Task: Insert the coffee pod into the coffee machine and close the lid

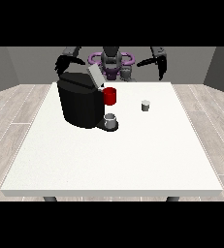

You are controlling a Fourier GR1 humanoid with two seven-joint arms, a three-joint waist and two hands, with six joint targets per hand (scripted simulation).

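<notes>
A black coffee machine [79, 102] stands on the left half of the white table [118, 155]. Its grey lid [94, 75] is tilted up and open. A small grey cup [111, 119] sits on the machine's front tray. The coffee pod [145, 105], small and grey-white, stands upright on the table to the right of the machine. The hand at the view's left [63, 64] hovers above and behind the machine, touching nothing. The hand at the view's right [162, 70] hangs beyond the table's far edge, well behind the pod.
A red pod holder juts from the machine's right side, above the grey cup. The robot's torso [111, 62] is behind the table's far edge. Wood floor surrounds the table.
</notes>
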